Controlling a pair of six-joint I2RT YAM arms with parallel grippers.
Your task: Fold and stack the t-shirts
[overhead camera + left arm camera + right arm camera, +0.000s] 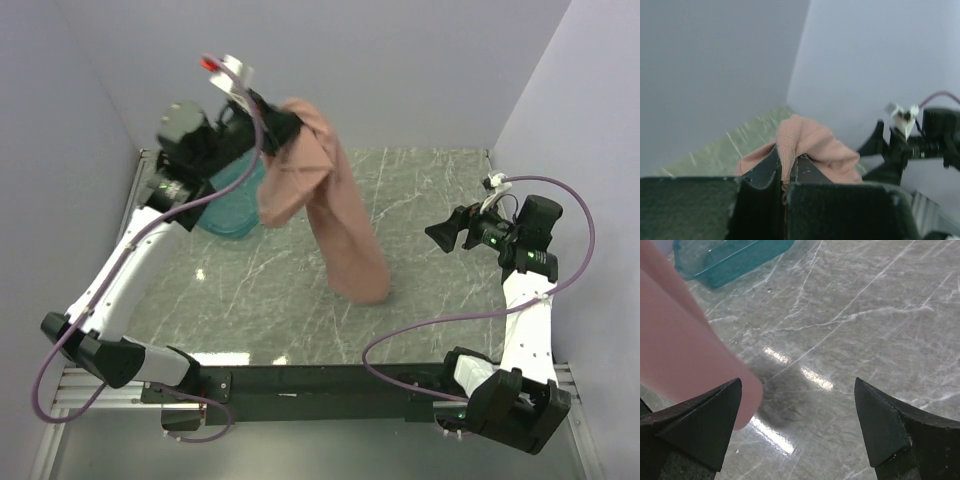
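T-shirt (345, 225) hangs pinched in left fingers (760, 175), beside the teal tray (236, 208)

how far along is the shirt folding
Done: nothing folded or stacked yet. In hand: the left tool is shut on the pink t-shirt, holding it bunched high, its lower end hanging above the table. The right tool hangs open and empty nearby. Left: spread it flat, fold it, stack it.

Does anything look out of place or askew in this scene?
Only the t-shirt: it hangs bunched from the shut left claw, lower end clear of the table, not lying flat. The teal tray and the open right claw look normal.
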